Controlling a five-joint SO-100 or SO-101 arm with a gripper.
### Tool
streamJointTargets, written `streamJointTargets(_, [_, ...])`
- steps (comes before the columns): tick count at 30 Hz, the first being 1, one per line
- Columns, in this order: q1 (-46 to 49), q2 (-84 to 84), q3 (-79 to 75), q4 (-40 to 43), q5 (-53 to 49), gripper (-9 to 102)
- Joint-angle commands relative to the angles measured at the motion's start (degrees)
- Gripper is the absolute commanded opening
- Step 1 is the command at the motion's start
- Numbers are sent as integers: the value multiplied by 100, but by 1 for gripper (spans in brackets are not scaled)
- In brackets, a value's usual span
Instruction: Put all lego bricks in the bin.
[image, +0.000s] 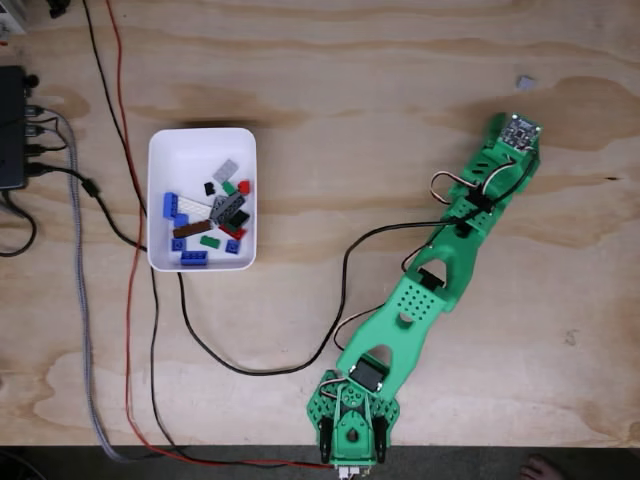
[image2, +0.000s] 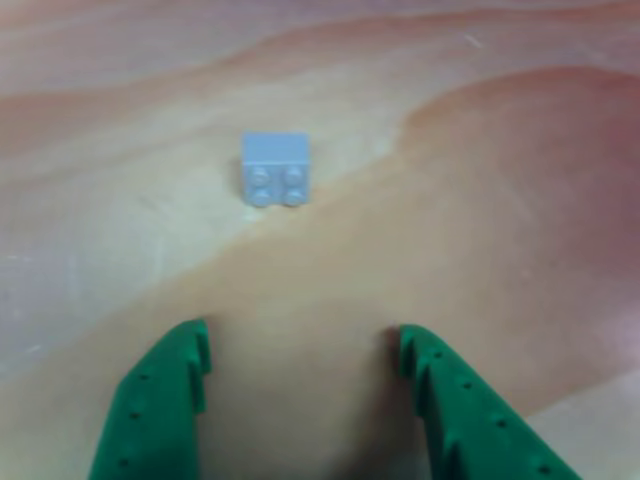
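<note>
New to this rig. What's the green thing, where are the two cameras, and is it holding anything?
The green thing is a small robot arm lying stretched across a plywood table. The fixed view looks straight down on the whole table. The other view sits close behind the arm's gripper, looking past its two green fingers at the wood.

The fingers stand apart with nothing between them, so nothing is held. Just ahead of them lies one small grey lego brick on the wood; from above it is a tiny speck beyond the arm's tip.

At the left of the fixed view, a white bin holds a pile of coloured bricks. Cables and a black box are also on the table.
</note>
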Motion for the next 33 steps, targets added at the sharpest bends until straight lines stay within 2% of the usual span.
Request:
streamJointTargets(1, [-176, -220, -870, -211, -343, 22])
streamJointTargets(13, [-44, -1600, -3076, 237, -483, 21])
streamJointTargets(18, [-44, -2092, -3630, 53, -439, 17])
streamJointTargets(25, [202, -2584, -4263, -18, -149, 17])
streamJointTargets(26, [229, -2610, -4245, -18, -149, 15])
streamJointTargets(28, [246, -2593, -4307, 158, -53, 0])
streamJointTargets(31, [272, -2479, -4280, 325, -62, 0])
streamJointTargets(32, [272, -2452, -4289, 334, -9, 5])
streamJointTargets(33, [272, -2399, -4245, 264, 44, 15])
